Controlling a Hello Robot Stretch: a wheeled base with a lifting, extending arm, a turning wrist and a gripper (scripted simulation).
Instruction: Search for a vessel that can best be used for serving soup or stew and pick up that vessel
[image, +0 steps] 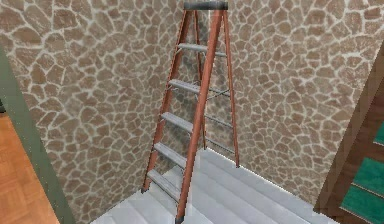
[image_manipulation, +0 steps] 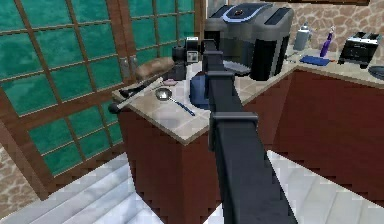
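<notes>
Rising from the arm side view's bottom edge, the dark square-section robot arm (image_manipulation: 238, 150) runs up over a speckled beige stone-topped desk (image_manipulation: 180, 122) w/ red-brown cabinet fronts (image_manipulation: 160, 168). The jaws sit at the arm's far end among the dark clutter near the desk's back. That end is hard to make out & things stand on the desk behind it, so I cannot tell whether the jaws grasp anything.

A grey ladle or spoon with a round bowl rests on the desk near its corner, left of the arm & apart from it. A thin silvery utensil (image_manipulation: 185, 105) lies just beside it. A blue rounded thing (image_manipulation: 198, 92) sits btw the ladle or spoon & the arm, partly hidden by the arm, so its shape is unclear. Behind stands a big black-and-silver coffee machine (image_manipulation: 250, 35). Further right along the desk are a slim purple bottle (image_manipulation: 327, 42) & a dark boxy toaster (image_manipulation: 360, 47). Brown-framed windows w/ teal panes (image_manipulation: 60, 80) fill the side left of the desk.

In the fwd view, a red-orange stepladder w/ grey metal steps (image: 195, 100) stands on pale plank floor (image: 235, 190) in a corner of brown irregular-stone walls (image: 90, 80).
</notes>
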